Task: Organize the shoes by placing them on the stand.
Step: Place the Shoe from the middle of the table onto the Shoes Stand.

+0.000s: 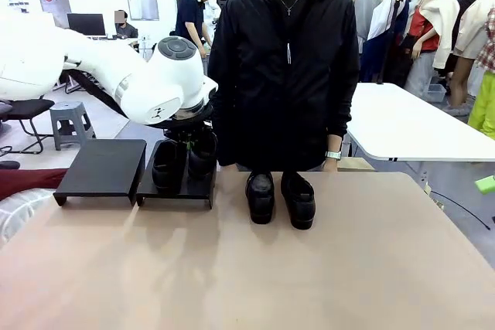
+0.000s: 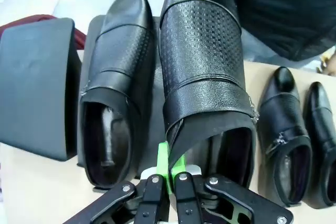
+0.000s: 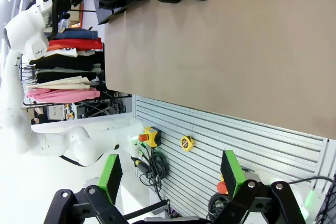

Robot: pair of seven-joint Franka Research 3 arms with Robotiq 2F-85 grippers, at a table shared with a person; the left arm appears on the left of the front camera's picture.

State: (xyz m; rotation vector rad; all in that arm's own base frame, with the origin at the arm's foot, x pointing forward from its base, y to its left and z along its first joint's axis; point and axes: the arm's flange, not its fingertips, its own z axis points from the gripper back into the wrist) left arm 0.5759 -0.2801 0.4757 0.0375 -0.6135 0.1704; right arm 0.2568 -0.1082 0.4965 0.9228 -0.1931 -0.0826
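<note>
Our left end effector (image 2: 167, 165) is closed, its green pads pinching the back rim of a black patterned shoe (image 2: 202, 61) whose toe points straight away from the fingers. We cannot tell whether that shoe's sole rests on the stand or hangs just above it. Just to the left of the grip in the wrist view, a second shoe (image 2: 113, 93) lies flat on the same platform (image 1: 176, 191), toe pointing the same way, its side close against the held one. Farther left stands the other platform (image 2: 34, 87), its top bare. To the right of the fingers, well apart from the grip, two slimmer shoes (image 2: 302, 129) sit side by side on the bench (image 1: 309, 268). Beyond the toes a person (image 1: 282, 59) in a black jacket stands at the far edge. Our right end effector (image 3: 170, 177) is open wide with nothing between its pads, well away from all the shoes.
</note>
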